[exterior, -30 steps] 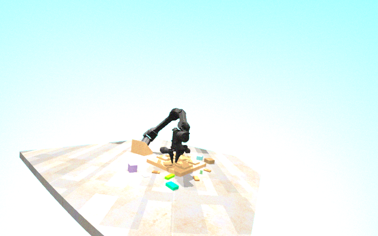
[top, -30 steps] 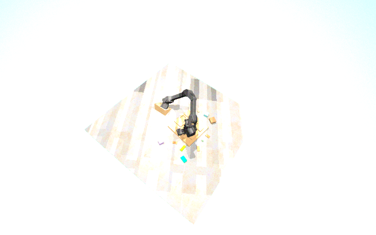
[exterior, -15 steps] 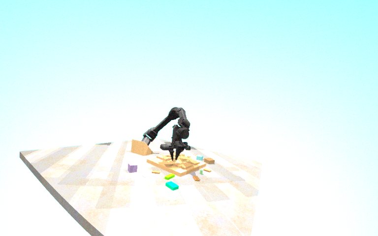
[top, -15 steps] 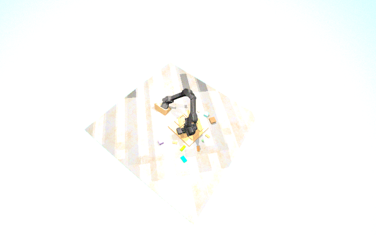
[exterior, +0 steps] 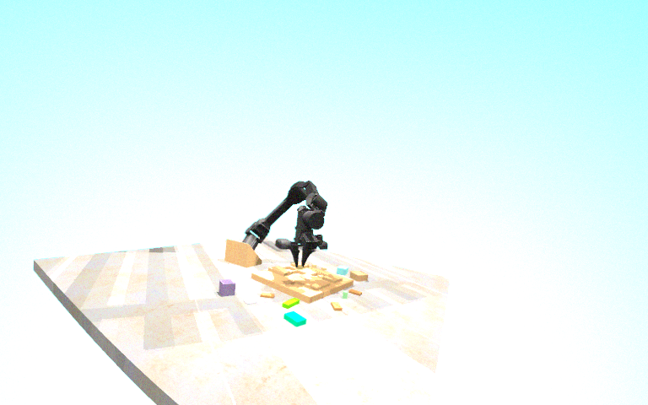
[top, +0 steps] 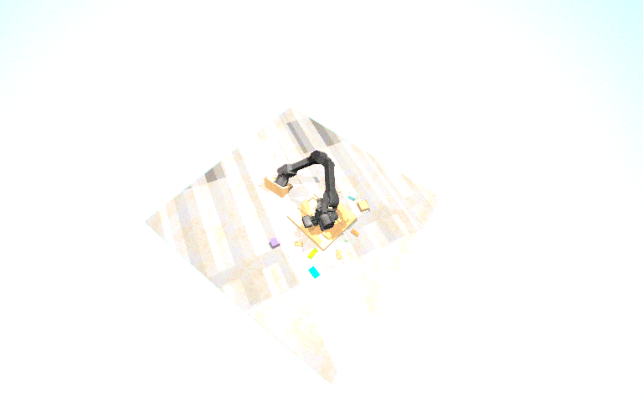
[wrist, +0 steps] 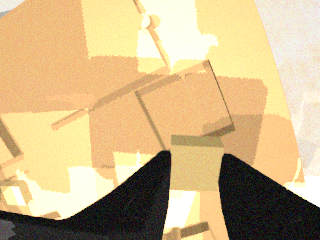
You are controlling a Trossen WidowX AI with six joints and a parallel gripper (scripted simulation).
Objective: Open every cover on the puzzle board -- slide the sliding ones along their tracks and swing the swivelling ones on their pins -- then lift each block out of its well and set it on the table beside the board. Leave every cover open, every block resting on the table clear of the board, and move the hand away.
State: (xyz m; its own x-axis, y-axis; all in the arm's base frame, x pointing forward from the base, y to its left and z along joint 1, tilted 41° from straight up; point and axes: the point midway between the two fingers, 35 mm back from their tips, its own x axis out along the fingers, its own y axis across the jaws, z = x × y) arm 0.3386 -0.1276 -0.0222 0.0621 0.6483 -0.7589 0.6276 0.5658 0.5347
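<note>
Block (wrist: 196, 164), pale yellow, sat clamped in the gripper (top: 326, 226) (exterior: 299, 266) (wrist: 195, 162) by its two opposite sides, just over the puzzle board (top: 323, 246) (exterior: 310, 298) (wrist: 280, 150) — whether wholly out of its well I could not tell. It looked light, stiff and hardly fragile; flat faces should suit a mid-side grip, though smooth ones might slip — a high hold risked tilting.
</note>
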